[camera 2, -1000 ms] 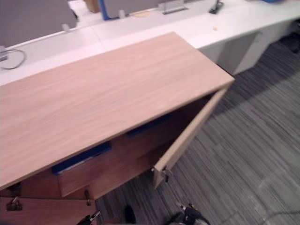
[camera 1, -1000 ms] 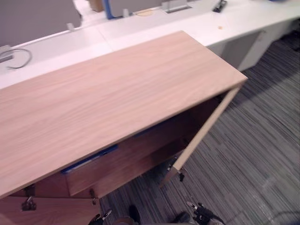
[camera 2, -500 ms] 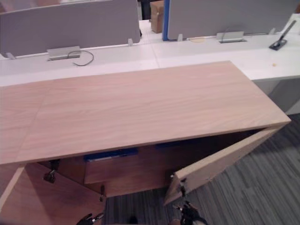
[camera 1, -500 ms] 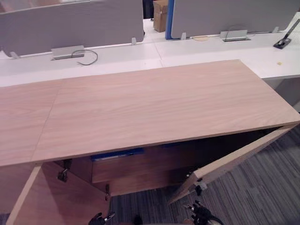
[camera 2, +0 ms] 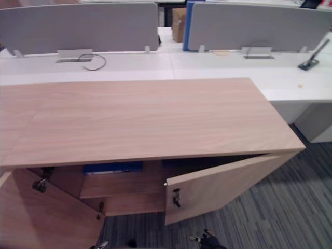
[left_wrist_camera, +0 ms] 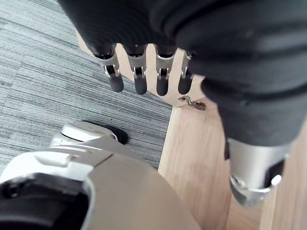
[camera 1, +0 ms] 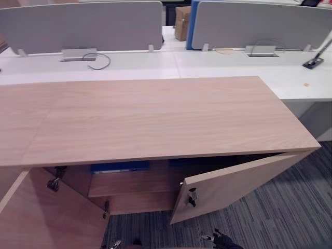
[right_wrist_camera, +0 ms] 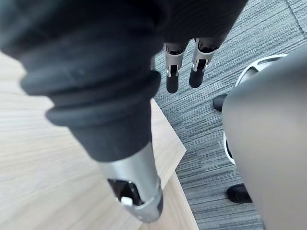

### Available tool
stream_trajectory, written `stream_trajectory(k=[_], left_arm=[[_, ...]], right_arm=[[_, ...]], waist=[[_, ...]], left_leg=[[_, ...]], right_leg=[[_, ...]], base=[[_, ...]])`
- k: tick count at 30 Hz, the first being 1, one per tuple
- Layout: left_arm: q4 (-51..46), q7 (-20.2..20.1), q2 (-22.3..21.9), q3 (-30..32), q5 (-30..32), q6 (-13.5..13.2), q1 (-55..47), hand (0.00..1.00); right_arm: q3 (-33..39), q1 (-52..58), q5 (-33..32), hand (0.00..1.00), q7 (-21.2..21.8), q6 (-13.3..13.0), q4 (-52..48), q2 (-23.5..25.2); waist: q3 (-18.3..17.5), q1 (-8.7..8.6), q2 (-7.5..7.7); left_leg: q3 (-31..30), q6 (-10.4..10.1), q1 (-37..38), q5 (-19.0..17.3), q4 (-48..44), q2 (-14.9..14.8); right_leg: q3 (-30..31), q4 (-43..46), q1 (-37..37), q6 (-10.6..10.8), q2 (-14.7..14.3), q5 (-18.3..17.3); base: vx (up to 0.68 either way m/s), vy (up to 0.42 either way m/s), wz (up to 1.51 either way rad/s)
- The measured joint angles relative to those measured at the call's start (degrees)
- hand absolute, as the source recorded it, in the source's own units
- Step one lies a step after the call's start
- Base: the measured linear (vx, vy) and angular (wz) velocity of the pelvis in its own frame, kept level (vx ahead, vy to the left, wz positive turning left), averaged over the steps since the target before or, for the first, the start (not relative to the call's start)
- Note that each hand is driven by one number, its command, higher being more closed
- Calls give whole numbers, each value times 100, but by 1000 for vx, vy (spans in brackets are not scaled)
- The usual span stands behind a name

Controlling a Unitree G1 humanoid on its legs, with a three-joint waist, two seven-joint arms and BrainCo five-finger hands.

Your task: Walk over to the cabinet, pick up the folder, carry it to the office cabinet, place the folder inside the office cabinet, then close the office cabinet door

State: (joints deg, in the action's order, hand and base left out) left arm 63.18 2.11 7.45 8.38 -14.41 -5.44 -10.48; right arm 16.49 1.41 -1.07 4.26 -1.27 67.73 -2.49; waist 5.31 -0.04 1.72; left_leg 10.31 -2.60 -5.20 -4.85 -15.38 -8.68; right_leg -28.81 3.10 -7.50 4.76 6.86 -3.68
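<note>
Stereo pair: office cabinet (camera 2: 145,119) with both doors (camera 1: 233,184) open, blue folder (camera 1: 119,167) lying on the inner shelf (camera 1: 135,182) beneath the wooden top (camera 1: 155,119). Left wrist view adds the left hand (left_wrist_camera: 138,72), fingers straight and empty, by a hinged door (left_wrist_camera: 192,143); right wrist view adds the right hand (right_wrist_camera: 173,72), likewise relaxed, over carpet (right_wrist_camera: 206,115).

The office cabinet (camera 1: 155,119) is pale oak in colour, with fine streaky grain running across its top and doors. Its inner shelf (camera 1: 135,182) is a darker reddish brown. A bright blue folder (camera 1: 120,166) shows inside. The carpet (camera 1: 290,207) is grey with thin dark stripes. Behind stand white desks (camera 1: 228,65), plain grey partition screens (camera 1: 83,23) and a tan cardboard box (camera 1: 182,18).
</note>
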Motion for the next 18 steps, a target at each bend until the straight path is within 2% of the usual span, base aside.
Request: stream_trajectory(k=[1,2,5,8,9,10,11,13,15,16,18], left_arm=[[-41,3,-23,36,-17,1,-22,0],[-100,1,-40,95,-17,-1,-46,0],[-201,-3,-32,108,-17,-3,-64,0],[-198,-11,-65,207,-16,18,-63,0],[-199,-15,-66,244,-16,32,-81,0],[-198,-21,-63,266,-12,45,-79,0],[-199,-25,-66,263,-7,51,-80,0],[-200,-37,-98,262,17,52,-89,0],[-199,-53,-57,266,21,54,-51,0],[-200,-61,-27,273,20,53,-41,0],[-199,-63,-22,272,69,53,-41,0]], right_arm=[[33,1,-1,0,-10,0,0,-6],[37,-3,0,0,-18,0,-5,-6],[177,-6,0,0,-25,0,-6,38],[617,-23,-20,0,-24,-2,-21,123],[721,-19,-70,0,-31,-2,-33,163],[718,-16,-141,0,-32,-1,-59,165],[717,-8,-169,0,-33,-2,-64,165],[719,-16,-231,0,-32,-7,-107,167],[724,-25,-241,0,-36,-10,-175,199],[728,-22,-239,0,-39,-10,-176,226],[721,-15,-235,0,-44,-11,-177,231]], waist=[[21,0,-21],[57,13,-13],[93,64,-45],[180,78,-54],[191,75,-38],[210,62,-10],[195,41,19],[167,-53,-17],[209,-89,-2],[229,-70,52],[225,-78,54]], left_leg=[[940,81,-182,-171,-650,-319],[1390,143,-300,-249,-1083,-501],[1421,165,-486,-253,-1182,-476],[1456,339,-566,-129,-875,-274],[1454,414,-516,20,-546,-94],[1456,489,-356,290,-19,171],[1451,528,-278,435,300,313],[1411,554,68,1112,1689,716],[1299,565,114,1348,2079,794],[1227,566,107,1348,2079,825],[1171,585,128,1333,2080,885]], right_leg=[[-104,49,-51,-36,-28,-30],[-207,96,-103,-12,-55,-93],[-354,144,-82,14,-29,-189],[-417,144,16,20,43,-188],[-438,144,65,21,102,-187],[-439,140,103,22,199,-187],[-442,142,150,24,255,-185],[-509,142,330,42,341,-174],[-615,139,366,49,322,-168],[-606,130,347,47,327,-167],[-567,130,311,47,348,-166]], base=[[-94,76,53],[-100,83,55],[-90,92,51],[-95,107,45],[-85,85,36],[-103,105,37],[-71,86,39],[-19,91,42],[21,78,44],[31,59,36],[49,25,24]])
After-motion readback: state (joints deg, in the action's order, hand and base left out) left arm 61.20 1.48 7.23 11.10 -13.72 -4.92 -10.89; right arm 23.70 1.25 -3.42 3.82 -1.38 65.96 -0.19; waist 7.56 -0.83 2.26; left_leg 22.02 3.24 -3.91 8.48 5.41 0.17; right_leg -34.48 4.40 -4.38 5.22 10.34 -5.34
